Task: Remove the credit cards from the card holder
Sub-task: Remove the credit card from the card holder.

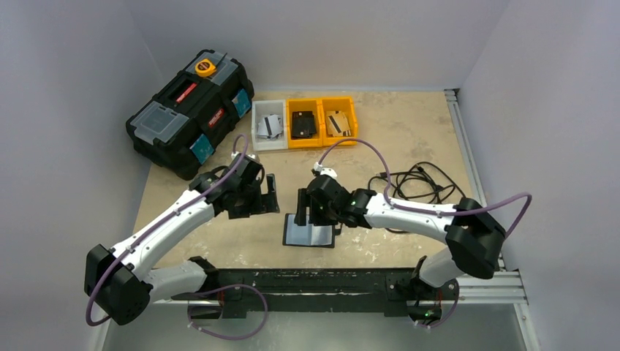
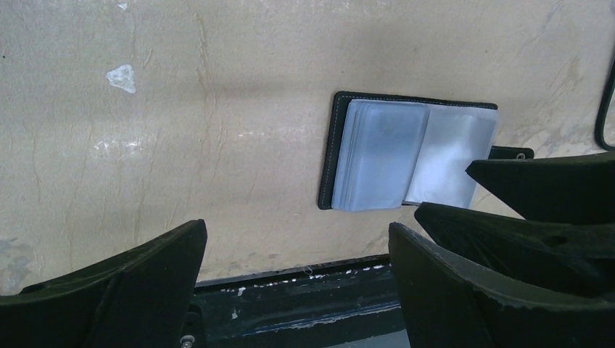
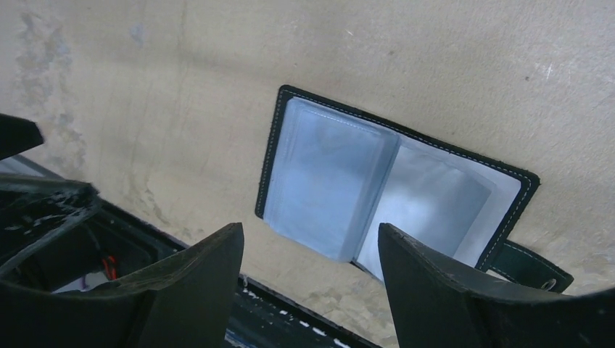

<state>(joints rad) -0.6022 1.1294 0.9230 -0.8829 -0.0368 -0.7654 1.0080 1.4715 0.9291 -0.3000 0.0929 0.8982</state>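
Observation:
The black card holder (image 1: 288, 232) lies open flat on the table near the front edge, with its snap tab to the right. Empty, clear bluish sleeves sit stacked on its left half; they also show in the left wrist view (image 2: 384, 156) and the right wrist view (image 3: 326, 181). My right gripper (image 1: 311, 212) hovers open just above the holder (image 3: 272, 159), holding nothing, as seen in its own view (image 3: 310, 230). My left gripper (image 1: 272, 194) is open and empty, to the left of the holder (image 2: 333, 145) and apart from it, in its own view (image 2: 297, 228).
A large black toolbox (image 1: 191, 110) stands at the back left. A white bin (image 1: 268, 124) and two yellow bins (image 1: 304, 123) (image 1: 338, 119) hold cards and wallets. A black cable (image 1: 420, 183) lies coiled at the right. A black rail (image 1: 329, 281) runs along the near edge.

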